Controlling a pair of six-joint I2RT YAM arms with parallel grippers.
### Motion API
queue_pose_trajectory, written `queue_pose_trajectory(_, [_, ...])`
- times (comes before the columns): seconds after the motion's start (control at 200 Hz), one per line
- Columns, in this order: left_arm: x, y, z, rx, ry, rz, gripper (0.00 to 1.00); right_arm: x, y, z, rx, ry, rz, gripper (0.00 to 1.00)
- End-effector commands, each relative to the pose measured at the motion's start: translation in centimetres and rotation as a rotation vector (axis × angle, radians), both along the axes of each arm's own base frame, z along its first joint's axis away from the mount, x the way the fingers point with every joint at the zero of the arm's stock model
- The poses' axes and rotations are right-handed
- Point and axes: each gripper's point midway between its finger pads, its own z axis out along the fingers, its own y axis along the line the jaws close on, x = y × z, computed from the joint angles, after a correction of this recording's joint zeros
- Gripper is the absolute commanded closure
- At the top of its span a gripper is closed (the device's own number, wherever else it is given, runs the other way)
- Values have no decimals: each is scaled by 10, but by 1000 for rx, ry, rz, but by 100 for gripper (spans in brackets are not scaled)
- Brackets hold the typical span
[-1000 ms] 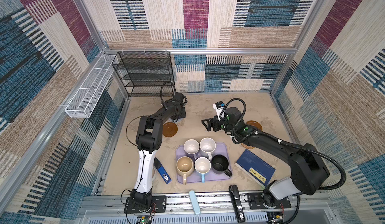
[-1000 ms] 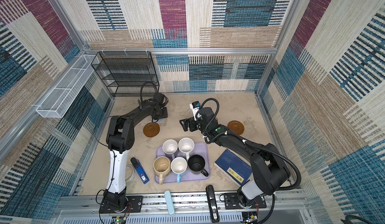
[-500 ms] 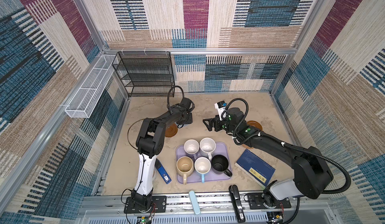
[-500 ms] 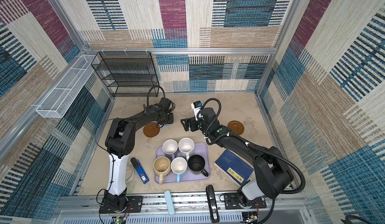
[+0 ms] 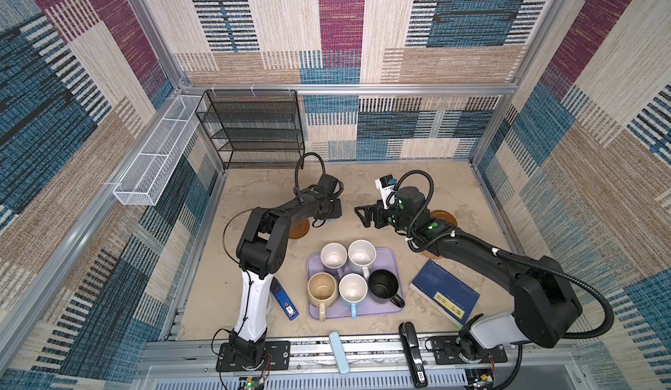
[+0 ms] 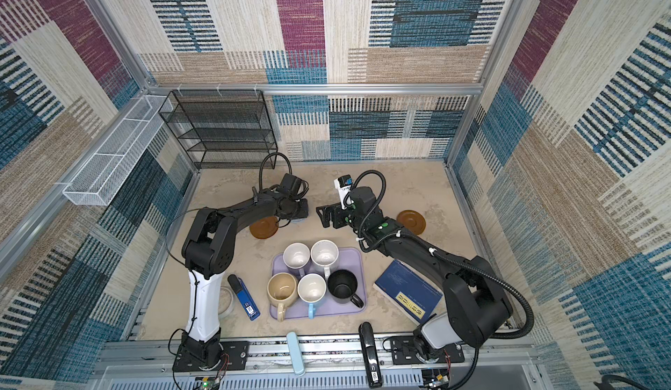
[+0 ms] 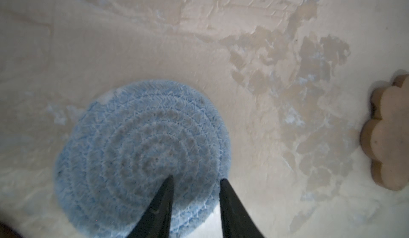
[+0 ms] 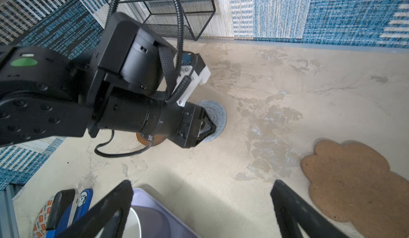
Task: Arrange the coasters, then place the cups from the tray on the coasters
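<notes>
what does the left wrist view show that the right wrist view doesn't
Only left wrist: the blue coaster weave close up, and the tips of the left gripper at its rim. Only right wrist: the open right gripper, rack, tray corner, a brown coaster half hidden by the left arm. Both: blue coaster, flower coaster, left gripper, table.

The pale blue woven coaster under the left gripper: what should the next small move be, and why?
Probably open the left gripper to let go of the coaster. One fingertip is over the pale blue coaster, its partner stands at the rim, and a gap shows between them; the coaster has moved along with the gripper and lies flat on the table.
</notes>
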Motion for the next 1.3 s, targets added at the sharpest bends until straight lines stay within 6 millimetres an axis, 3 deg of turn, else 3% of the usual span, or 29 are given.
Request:
queue_pose_trajectory(0.0, [-46, 12, -30, 30, 197, 19, 62, 1, 1, 8, 22, -5, -6, 0])
queue_pose_trajectory(0.496, [-59, 17, -24, 39, 185, 19, 62, 1, 0, 9, 31, 6, -21, 0])
queue_pose_trajectory(0.746, [-58, 12, -10, 38, 159, 19, 61, 2, 0, 7, 28, 12, -22, 0])
queue_pose_trajectory(0.892, [-54, 16, 7, 48, 122, 28, 56, 3, -4, 6, 18, 7, -40, 0])
queue_pose_trajectory(1.082, [-39, 6, 42, -3, 40, 9, 36, 10, -15, 8, -9, -8, -79, 0])
queue_pose_trajectory(1.192, [-36, 1, 68, -47, -7, -7, 31, 17, -34, 5, -1, 3, -109, 0])
queue_pose_trajectory(1.292, [-38, -2, 92, -101, -65, -14, 23, 30, -63, -7, 3, 32, -161, 0])
